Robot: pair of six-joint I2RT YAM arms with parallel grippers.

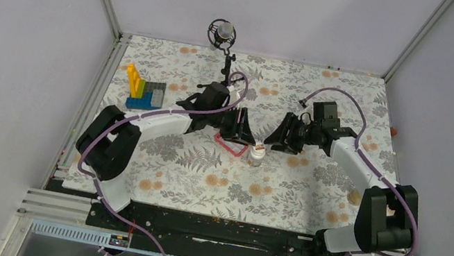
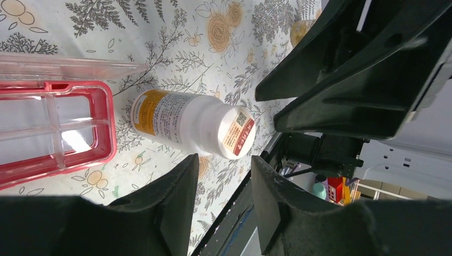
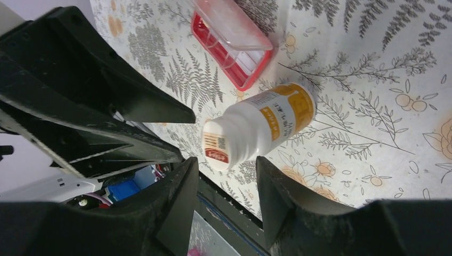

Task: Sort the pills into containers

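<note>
The white-capped, orange-labelled bottle (image 1: 256, 155) stands upright on the flowered cloth, next to the open pink compartment box (image 1: 231, 146). My left gripper (image 1: 242, 131) is open and empty above the box, left of the bottle. My right gripper (image 1: 276, 139) is open and empty just right of the bottle. In the left wrist view the bottle (image 2: 186, 124) lies beyond my open fingertips (image 2: 224, 160), with the box (image 2: 106, 128) and its clear lid (image 2: 69, 66) beside it. The right wrist view shows the bottle (image 3: 261, 127) just past my open gripper (image 3: 226, 162), and the box (image 3: 234, 53) farther off. No pills show, but a clear yellowish container is by the right arm.
A blue, yellow and grey toy-brick block (image 1: 144, 91) stands at the back left. A black stand with a round head (image 1: 223, 32) is at the back edge. A small pale round thing (image 1: 354, 195) sits by the right arm's elbow. Metal frame posts bound the cloth.
</note>
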